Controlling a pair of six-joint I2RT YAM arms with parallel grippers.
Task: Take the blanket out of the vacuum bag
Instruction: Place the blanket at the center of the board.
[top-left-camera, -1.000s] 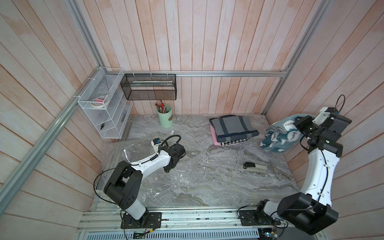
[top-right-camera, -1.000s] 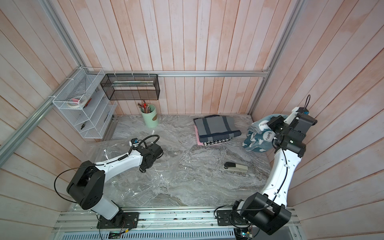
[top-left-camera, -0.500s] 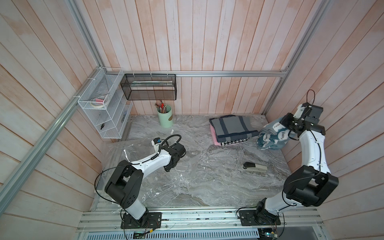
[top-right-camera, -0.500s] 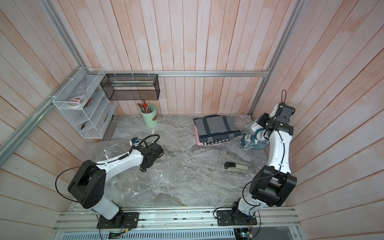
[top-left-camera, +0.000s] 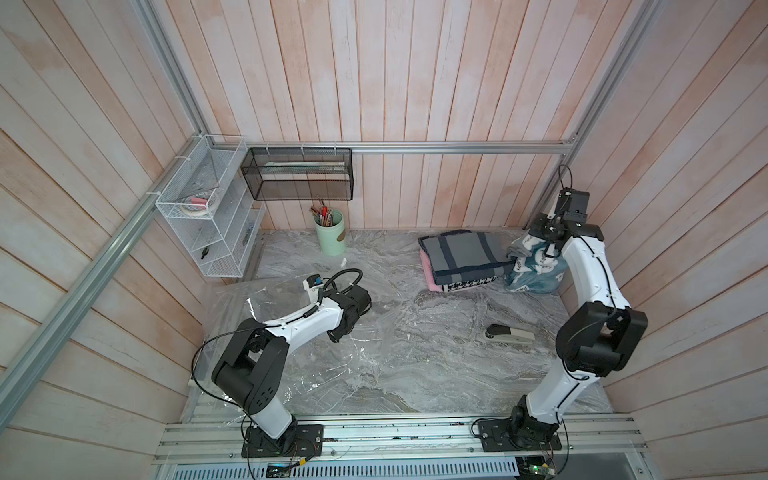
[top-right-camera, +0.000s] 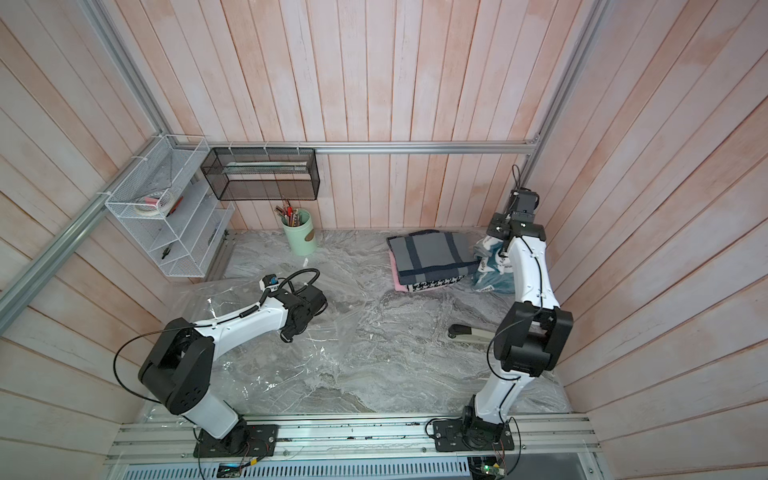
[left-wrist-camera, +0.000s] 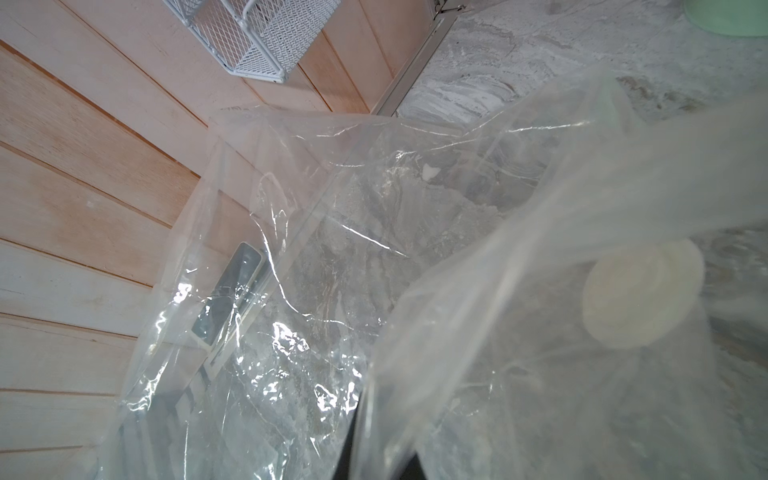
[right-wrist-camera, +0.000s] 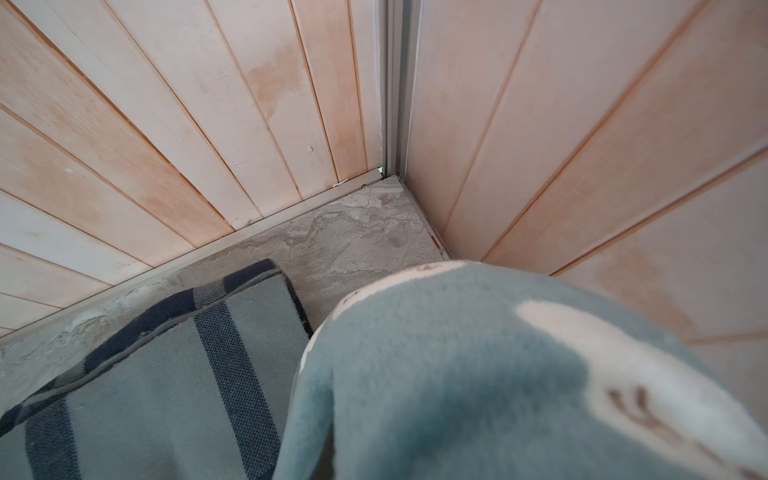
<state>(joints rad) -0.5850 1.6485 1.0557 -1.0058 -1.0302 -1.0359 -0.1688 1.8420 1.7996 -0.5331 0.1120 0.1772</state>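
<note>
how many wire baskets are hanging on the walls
2: a white wire rack on the left wall by the back corner, and a black mesh basket on the back wall beside it. None appear hidden.

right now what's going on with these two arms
The left hand is shut on the clear vacuum bag, lying flattened and empty on the table's left side. The right hand is clamped on the teal blanket, already out of the bag, bunched in the far right corner beside a stack of folded textiles.
</note>
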